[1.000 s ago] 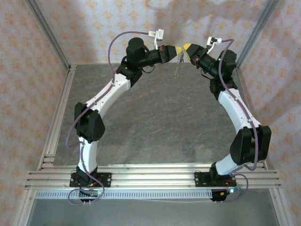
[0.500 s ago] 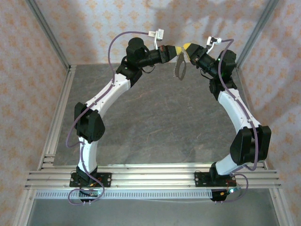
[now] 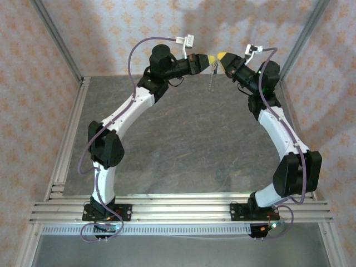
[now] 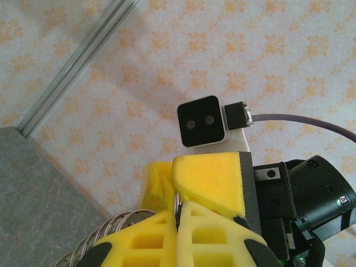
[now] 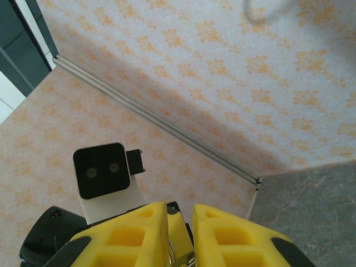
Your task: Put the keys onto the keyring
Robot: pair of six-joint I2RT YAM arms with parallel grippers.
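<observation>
The keyring runs off the bottom edge, partly hidden behind the 2 fingers of the left gripper.

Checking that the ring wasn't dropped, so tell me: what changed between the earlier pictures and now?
The keyring, hanging below the meeting gripper tips, showed broadside as an open loop half a second ago. It has now turned back edge-on, a thin line as at first. Nothing was let go or newly taken. The left gripper and right gripper stayed tip to tip in the same place.
</observation>
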